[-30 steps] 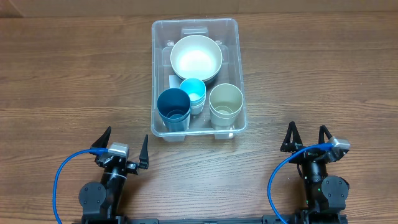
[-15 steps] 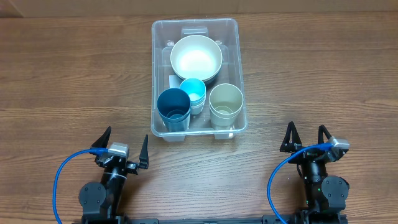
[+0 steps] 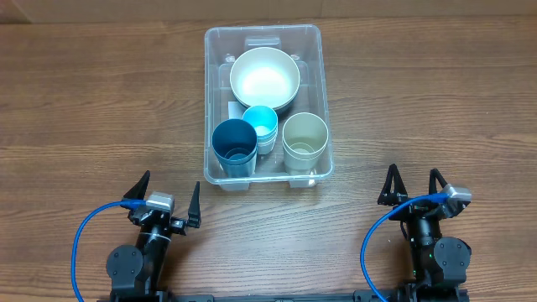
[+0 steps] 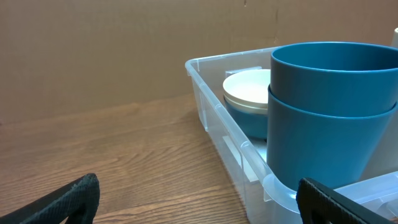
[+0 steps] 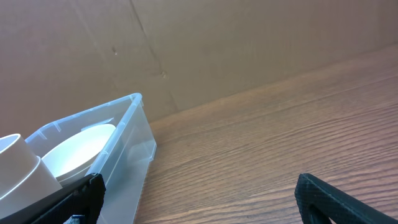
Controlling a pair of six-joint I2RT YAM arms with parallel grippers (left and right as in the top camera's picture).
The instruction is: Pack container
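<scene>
The clear plastic container (image 3: 210, 101) stands at the table's middle back. Inside it are stacked cream bowls (image 3: 265, 79), stacked dark blue cups (image 3: 234, 145), light blue cups (image 3: 261, 124) and beige cups (image 3: 304, 138). My left gripper (image 3: 167, 200) is open and empty near the front edge, in front of and left of the container. My right gripper (image 3: 414, 186) is open and empty at the front right. The left wrist view shows the container's wall (image 4: 214, 118), the dark blue cups (image 4: 333, 112) and the bowls (image 4: 249, 93). The right wrist view shows the container's corner (image 5: 134, 134).
A brown cardboard wall (image 4: 124, 50) stands behind the table. Blue cables (image 3: 80, 243) loop by each arm base. Bare wood table (image 3: 101, 109) lies on both sides of the container.
</scene>
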